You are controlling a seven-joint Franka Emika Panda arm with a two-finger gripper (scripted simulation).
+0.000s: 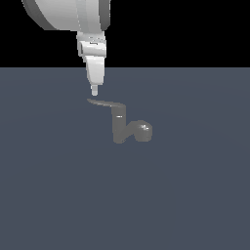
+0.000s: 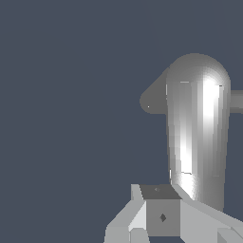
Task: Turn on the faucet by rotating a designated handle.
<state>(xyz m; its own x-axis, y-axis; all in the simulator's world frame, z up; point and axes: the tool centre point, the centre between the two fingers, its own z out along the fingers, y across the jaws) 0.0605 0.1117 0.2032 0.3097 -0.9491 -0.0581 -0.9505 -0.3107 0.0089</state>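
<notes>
1. The faucet [image 1: 119,128] stands mid-floor; its handle [image 1: 105,103] points toward the exterior view's left.
2. The gripper [image 1: 94,91] hovers just above the handle's tip, apparently closed.
3. Pushing so near the tip risks slipping off.

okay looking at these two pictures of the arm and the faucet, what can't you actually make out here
- Gripper: the exterior view shows it edge-on, so open or shut cannot be told.
- Gripper to handle: touching or just above its tip, unclear in the exterior view.
- Faucet: the wrist view cuts it off at the frame edge and the finger hides its near end.
- Arm: cut off by the exterior view's top edge.
</notes>
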